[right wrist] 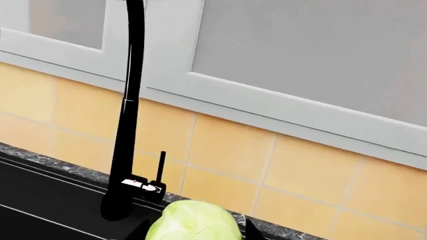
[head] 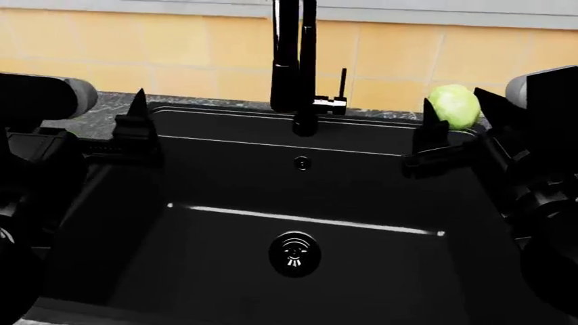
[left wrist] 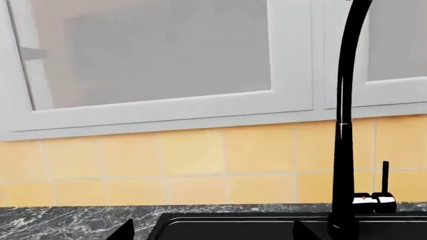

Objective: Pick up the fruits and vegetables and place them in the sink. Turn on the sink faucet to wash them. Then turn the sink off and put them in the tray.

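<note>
The sink (head: 226,257), a wide matte black basin with rounded corners and a round drain (head: 294,253) near its front, lies empty between the two arms, so neither piece of produce has gone in yet. At the far left rim the left gripper (head: 135,132) hangs over the basin edge holding nothing; its dark wedge-shaped fingertips (left wrist: 123,231) stand apart. In the middle at the back rises the sink faucet (head: 294,61), a tall glossy black column with a thin upright lever (head: 343,82) on its right side. At the far right the right gripper (head: 461,128) is clamped on one sprout (head: 454,105), a pale yellow-green, smooth, leafy ball held above the rim by the marbled dark counter (left wrist: 60,222). The other sprout is out of sight. The risk, as I judge it, is that a round, slick ball let go this close to the rim rolls onto the counter rather than in, or that the arm clips the lever on its way inward.
</note>
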Controlling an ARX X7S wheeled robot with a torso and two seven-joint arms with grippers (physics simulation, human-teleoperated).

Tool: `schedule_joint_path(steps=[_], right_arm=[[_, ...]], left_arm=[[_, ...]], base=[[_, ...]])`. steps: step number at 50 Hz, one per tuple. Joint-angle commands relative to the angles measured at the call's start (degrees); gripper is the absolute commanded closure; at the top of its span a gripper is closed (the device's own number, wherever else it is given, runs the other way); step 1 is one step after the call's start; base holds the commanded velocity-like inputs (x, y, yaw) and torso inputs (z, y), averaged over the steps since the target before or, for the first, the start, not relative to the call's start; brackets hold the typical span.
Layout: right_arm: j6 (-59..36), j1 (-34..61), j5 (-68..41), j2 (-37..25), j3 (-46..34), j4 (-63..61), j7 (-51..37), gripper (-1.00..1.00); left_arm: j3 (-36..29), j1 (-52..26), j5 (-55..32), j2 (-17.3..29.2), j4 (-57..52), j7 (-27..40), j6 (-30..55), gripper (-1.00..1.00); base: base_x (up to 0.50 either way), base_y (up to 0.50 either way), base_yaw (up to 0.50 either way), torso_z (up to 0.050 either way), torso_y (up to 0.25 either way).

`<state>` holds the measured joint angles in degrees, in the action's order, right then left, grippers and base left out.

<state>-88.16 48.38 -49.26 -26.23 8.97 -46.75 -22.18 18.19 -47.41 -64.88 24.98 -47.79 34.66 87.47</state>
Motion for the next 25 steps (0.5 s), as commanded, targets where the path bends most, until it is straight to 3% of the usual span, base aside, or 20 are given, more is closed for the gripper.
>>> schedule_joint_path(steps=[1, 6, 14, 21, 25], right_arm=[[2.24, 0.35, -2.88, -2.02, -2.35, 2.00, -3.10, 1.00], [3.03, -0.14, -3.13, -2.60, -2.06, 2.06, -3.41, 1.00], [4.54, -0.85, -3.64, -2.18, -1.72, 3.46, -3.64, 1.00], [6.28, -1.63, -3.38, -2.12, -3.00, 4.60, -3.18, 1.00], [7.22, -1.88, -3.03, -2.30, -3.58, 4.88, -3.14, 1.00]], left_arm=[[-0.54, 0.81, -2.40, 2.37, 0.48, 2.13, -1.76, -1.00], [-0.97, 0.80, -3.10, 2.66, 0.46, 2.88, -1.99, -1.00], [-1.61, 1.18, -3.69, 3.08, 0.53, 3.58, -2.84, -1.00], [-2.31, 2.07, -3.22, 3.76, 0.73, 3.32, -4.29, -1.00], [-2.57, 2.33, -3.35, 4.12, 0.84, 3.43, -4.89, -1.00]], base=[[0.13, 0.52, 0.00, 0.000, 0.000], [0.13, 0.51, 0.00, 0.000, 0.000], [0.13, -0.21, 0.00, 0.000, 0.000], [0.05, 0.01, -0.50, 0.000, 0.000], [0.07, -0.08, 0.00, 0.000, 0.000]])
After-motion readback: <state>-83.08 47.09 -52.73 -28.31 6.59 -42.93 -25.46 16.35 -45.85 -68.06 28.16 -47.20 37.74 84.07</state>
